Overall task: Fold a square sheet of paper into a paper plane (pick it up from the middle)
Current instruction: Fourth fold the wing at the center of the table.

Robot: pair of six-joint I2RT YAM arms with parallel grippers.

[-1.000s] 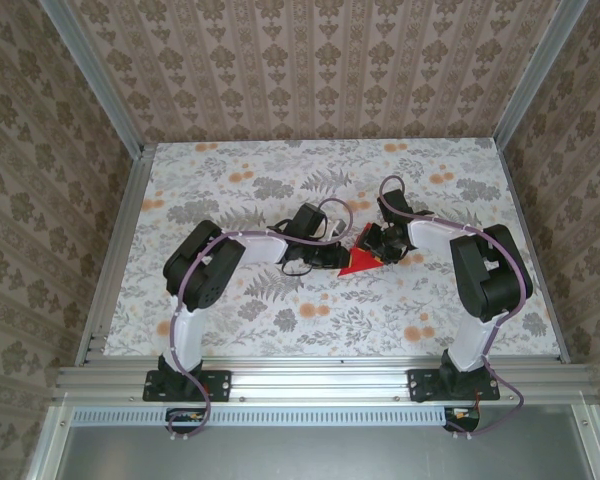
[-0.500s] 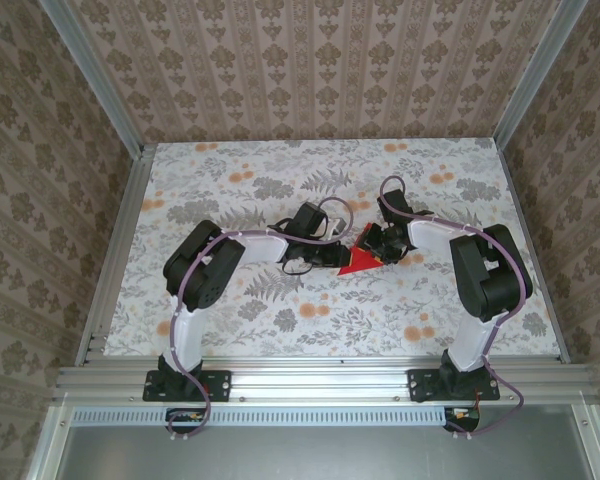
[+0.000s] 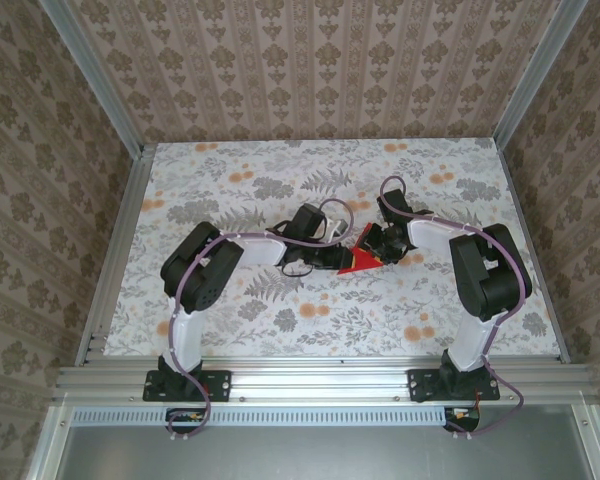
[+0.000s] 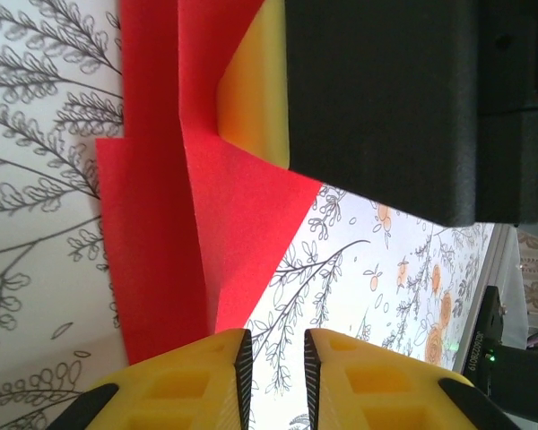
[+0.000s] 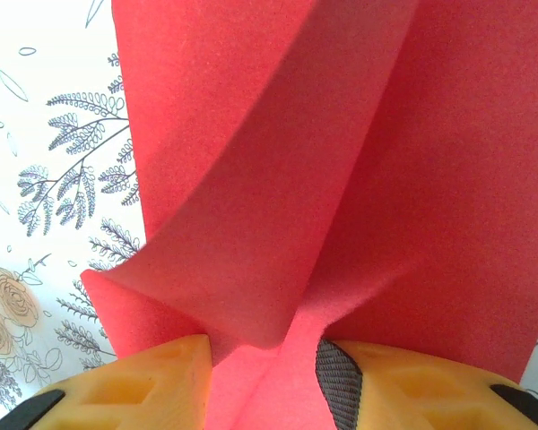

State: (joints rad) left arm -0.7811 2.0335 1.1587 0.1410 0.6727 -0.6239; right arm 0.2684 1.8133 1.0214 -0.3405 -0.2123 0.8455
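Between the ribbed yellow fingers of the right gripper (image 5: 264, 381) a raised ridge of matte red paper (image 5: 341, 179) lies loose, its outer edges cut off. The left gripper (image 4: 273, 358) has its fingers narrowly apart on nothing, a creased paper corner just beside one, flowered table (image 4: 36, 107) beyond.

Our left gripper (image 4: 276, 376) at the folded red paper (image 4: 206, 233)
At 6 o'clock we see its yellow fingertips (image 4: 197, 381) slightly parted; the creased paper runs toward 11 o'clock, touching the right gripper (image 4: 255, 90).
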